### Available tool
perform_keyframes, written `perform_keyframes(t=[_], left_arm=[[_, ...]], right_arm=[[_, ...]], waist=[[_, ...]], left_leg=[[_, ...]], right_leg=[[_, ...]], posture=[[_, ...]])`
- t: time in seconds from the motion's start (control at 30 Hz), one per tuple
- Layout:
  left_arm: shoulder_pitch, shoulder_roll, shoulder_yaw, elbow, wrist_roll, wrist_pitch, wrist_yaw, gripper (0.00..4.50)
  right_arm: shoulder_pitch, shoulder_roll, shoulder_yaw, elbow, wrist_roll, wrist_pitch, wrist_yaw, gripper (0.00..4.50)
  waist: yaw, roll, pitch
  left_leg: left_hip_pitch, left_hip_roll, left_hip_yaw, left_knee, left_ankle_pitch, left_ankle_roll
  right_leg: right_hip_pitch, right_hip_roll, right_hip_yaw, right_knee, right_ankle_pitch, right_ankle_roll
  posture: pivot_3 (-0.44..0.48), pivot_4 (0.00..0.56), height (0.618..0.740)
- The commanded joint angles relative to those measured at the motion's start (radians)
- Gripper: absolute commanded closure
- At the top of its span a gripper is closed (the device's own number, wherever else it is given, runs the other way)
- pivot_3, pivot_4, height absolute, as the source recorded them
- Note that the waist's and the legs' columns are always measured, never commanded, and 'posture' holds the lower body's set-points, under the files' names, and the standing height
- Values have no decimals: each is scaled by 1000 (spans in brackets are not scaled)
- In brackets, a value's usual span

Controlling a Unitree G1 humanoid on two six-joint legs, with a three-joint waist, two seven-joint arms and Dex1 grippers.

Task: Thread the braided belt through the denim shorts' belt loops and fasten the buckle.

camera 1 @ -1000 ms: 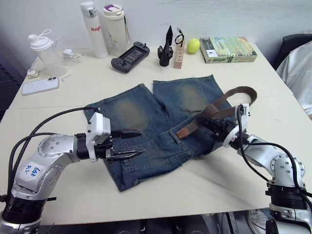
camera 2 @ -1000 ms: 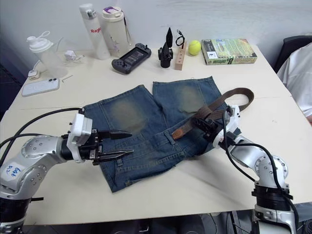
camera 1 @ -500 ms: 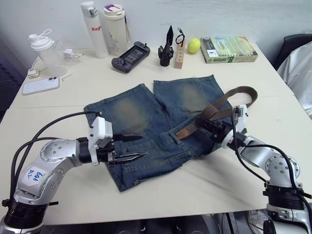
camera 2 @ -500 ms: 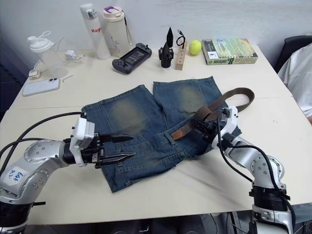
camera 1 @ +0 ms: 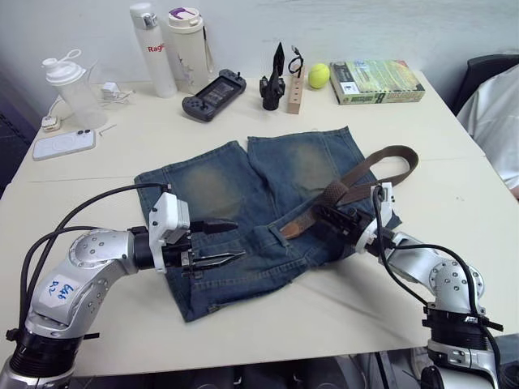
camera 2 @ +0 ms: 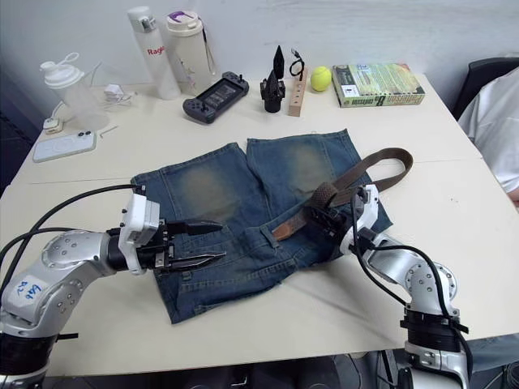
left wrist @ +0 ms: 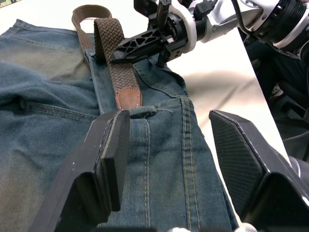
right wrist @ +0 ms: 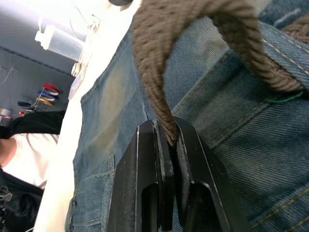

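Left eye view: over the last second the right hand (camera 1: pixel 324 215), clamped on the braided belt (camera 1: pixel 350 181), has pushed its tan tip along the denim shorts (camera 1: pixel 243 203) waistband toward a belt loop (left wrist: pixel 143 112); left hand (camera 1: pixel 231 241) waits, fingers apart.

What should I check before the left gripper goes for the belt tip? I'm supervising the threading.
1. Right gripper shut on the braided belt: ok.
2. Left gripper open: ok.
3. Tan tip reaches the belt loop: ok.
4. Tip through that loop: not ok, it lies short of it.
5. Denim shorts flat on the table: ok.
6. Buckle position: cannot tell.
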Motion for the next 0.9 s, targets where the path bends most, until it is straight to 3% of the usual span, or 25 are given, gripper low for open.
perform_keyframes(t=[0.03, 0.23, 0.9], left_arm=[[-12, -4, -1, -11, 13, -12, -5, 1582], [-13, -6, 0, -7, 26, -13, -5, 1582], [-22, -10, -2, -4, 43, -10, -5, 1582]], right_arm=[[-15, 21, -28, -2, 85, 20, -9, 4500], [-23, 33, -32, -45, 184, 26, -14, 4500], [-6, 2, -31, -10, 196, 18, -46, 4500]], waist=[[-1, 0, 0], [0, 0, 0], [0, 1, 0]], left_leg=[[0, 0, 0, 0, 0, 0], [0, 0, 0, 0, 0, 0], [0, 0, 0, 0, 0, 0]], right_leg=[[0, 0, 0, 0, 0, 0], [0, 0, 1, 0, 0, 0], [0, 0, 2, 0, 0, 0]], posture=[[0, 150, 720], [0, 150, 720], [0, 150, 720]])
